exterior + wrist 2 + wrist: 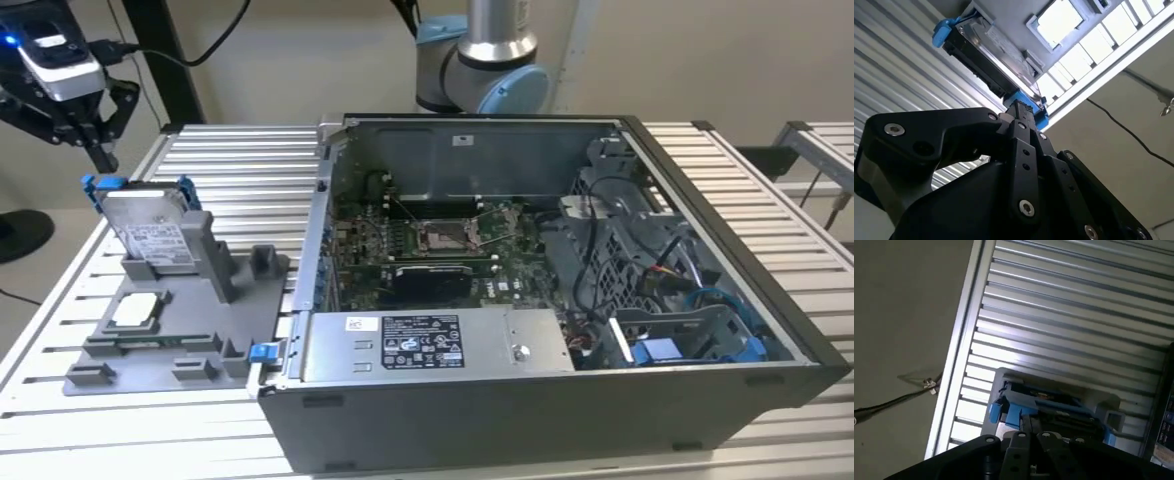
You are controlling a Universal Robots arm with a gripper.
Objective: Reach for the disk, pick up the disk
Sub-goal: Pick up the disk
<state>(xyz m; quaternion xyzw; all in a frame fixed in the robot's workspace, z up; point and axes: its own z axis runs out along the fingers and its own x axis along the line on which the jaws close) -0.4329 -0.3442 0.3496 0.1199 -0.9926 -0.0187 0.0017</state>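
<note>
Your gripper point(1021, 107), pinched narrow and empty, hangs just over the top edge of the disk point(150, 232), which leans on end in the grey stand point(200, 340) at the exterior view's left, long axis upward, label side facing the exterior camera.

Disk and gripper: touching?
Cannot tell. In the exterior view the gripper tip sits right at the blue top rail of the disk; no gap or contact shows plainly. In both wrist views they overlap.

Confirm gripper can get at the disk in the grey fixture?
Likely yes. The gripper hangs just above the disk, which stands propped in the grey fixture with its top edge exposed. Nothing sits between them; the computer case is off to the exterior view's right.
</note>
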